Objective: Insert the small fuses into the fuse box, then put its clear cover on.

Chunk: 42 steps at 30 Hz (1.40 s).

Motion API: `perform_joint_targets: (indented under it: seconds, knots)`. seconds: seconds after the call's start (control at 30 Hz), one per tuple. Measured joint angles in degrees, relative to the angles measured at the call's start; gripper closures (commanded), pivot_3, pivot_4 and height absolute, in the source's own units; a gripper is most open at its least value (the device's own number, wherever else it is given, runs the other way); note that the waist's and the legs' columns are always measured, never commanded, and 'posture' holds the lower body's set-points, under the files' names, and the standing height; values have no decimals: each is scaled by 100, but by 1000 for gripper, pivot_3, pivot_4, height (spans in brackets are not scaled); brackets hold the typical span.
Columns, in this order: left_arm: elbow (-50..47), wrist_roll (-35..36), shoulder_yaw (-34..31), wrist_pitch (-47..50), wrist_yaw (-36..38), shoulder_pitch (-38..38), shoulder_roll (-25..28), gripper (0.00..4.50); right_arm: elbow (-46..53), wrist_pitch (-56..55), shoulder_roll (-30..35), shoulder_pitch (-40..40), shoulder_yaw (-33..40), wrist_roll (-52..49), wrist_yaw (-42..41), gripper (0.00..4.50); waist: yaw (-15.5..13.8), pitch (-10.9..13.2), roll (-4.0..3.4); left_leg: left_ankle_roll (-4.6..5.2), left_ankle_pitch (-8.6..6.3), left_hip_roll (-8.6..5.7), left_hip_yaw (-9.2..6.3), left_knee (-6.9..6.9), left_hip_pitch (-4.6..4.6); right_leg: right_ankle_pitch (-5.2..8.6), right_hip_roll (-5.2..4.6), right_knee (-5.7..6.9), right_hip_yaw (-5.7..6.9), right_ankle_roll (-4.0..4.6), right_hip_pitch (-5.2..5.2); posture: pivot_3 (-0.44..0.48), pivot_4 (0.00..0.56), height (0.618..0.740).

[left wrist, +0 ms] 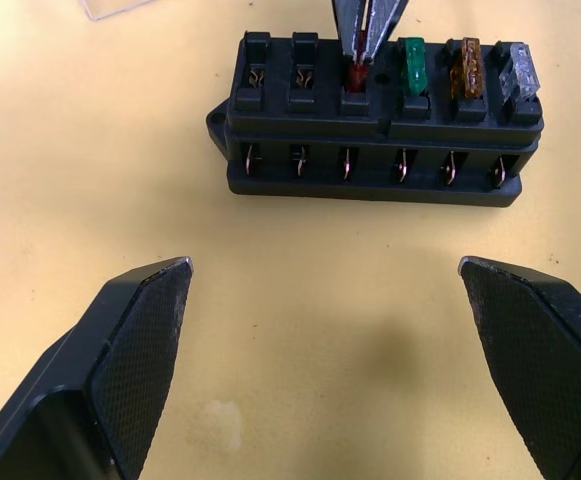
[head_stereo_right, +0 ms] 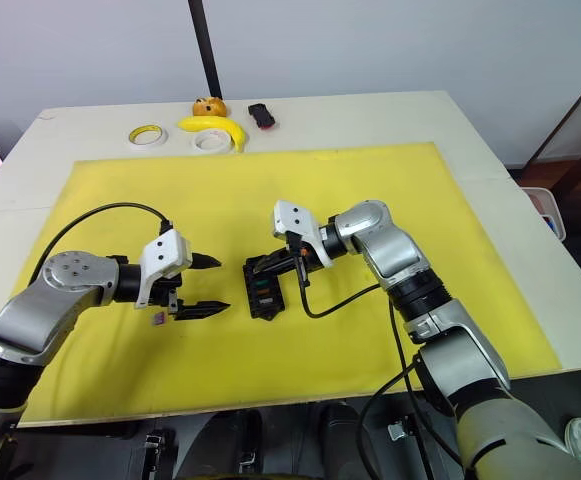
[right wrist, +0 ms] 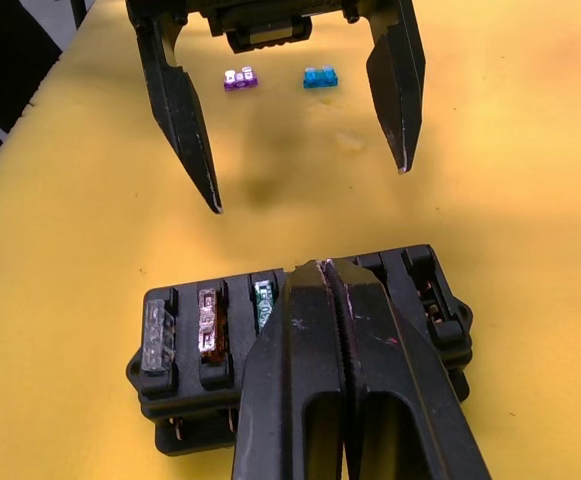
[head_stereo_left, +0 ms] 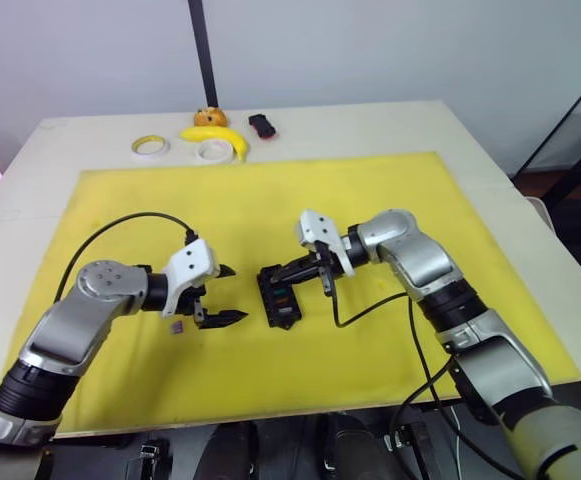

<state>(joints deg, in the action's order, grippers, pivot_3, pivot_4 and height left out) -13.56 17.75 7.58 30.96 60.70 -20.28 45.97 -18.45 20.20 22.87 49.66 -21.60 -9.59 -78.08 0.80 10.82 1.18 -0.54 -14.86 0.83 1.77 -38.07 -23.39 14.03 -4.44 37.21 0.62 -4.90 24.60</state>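
Note:
The black fuse box (head_stereo_left: 278, 296) lies mid-mat between my two grippers. Teal (left wrist: 411, 66), amber (left wrist: 470, 67) and grey (left wrist: 523, 72) fuses sit in its far row. My right gripper (right wrist: 320, 268) is shut on the red fuse (left wrist: 356, 75), holding it down in the slot beside the teal one. My left gripper (head_stereo_left: 238, 293) is open just left of the box, with nothing between its fingers (left wrist: 140, 340). A purple fuse (right wrist: 240, 79) and a blue fuse (right wrist: 320, 76) lie loose on the mat under the left wrist. A corner of the clear cover (left wrist: 115, 8) lies on the mat beyond the box.
The yellow mat (head_stereo_left: 390, 190) covers most of the white table. At the far edge lie two tape rolls (head_stereo_left: 150, 146) (head_stereo_left: 213, 150), a banana (head_stereo_left: 225, 137), an orange toy (head_stereo_left: 210, 116) and a black-and-red object (head_stereo_left: 261, 125). Black cables loop off both wrists.

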Motion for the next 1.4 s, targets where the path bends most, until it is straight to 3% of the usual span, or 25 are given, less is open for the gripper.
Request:
perform_joint_targets:
  seconds: [0.6,0.87,1.03,1.2,1.3,1.4]
  knots:
    - [-68,-9,70,0,-26,23,-97,0,-545,-631,-53,265,-223,284,-60,4462,-2,-3,0,0,0,1,-1,0,12,0,0,0,0,0,-15,0,150,740]
    - [-68,78,-31,69,-42,-4,-62,0,-334,62,-39,339,-88,94,-245,4462,-2,-2,-1,0,0,3,-3,0,6,0,-1,0,0,0,-9,0,150,740]
    - [-114,491,-545,380,120,-88,280,0,256,720,116,624,372,-364,-300,4462,5,-1,-2,0,0,6,-6,0,0,0,0,0,3,0,-1,0,150,740]
    - [-130,1093,-1455,756,482,213,917,0,872,602,842,475,508,-396,-398,4462,3,-1,-2,0,0,5,-4,0,0,0,-5,-5,4,0,-3,0,150,740]
    - [-101,1267,-1971,854,751,686,1397,0,1061,567,1370,289,563,-402,-547,3585,2,2,-5,0,0,6,-1,1,0,1,-7,-7,3,1,-1,0,150,740]
    - [12,1264,-2382,856,986,1271,1855,0,1164,497,1832,220,687,-408,-686,2170,5,2,-5,0,0,8,1,2,0,3,-6,-10,3,4,-1,0,150,740]
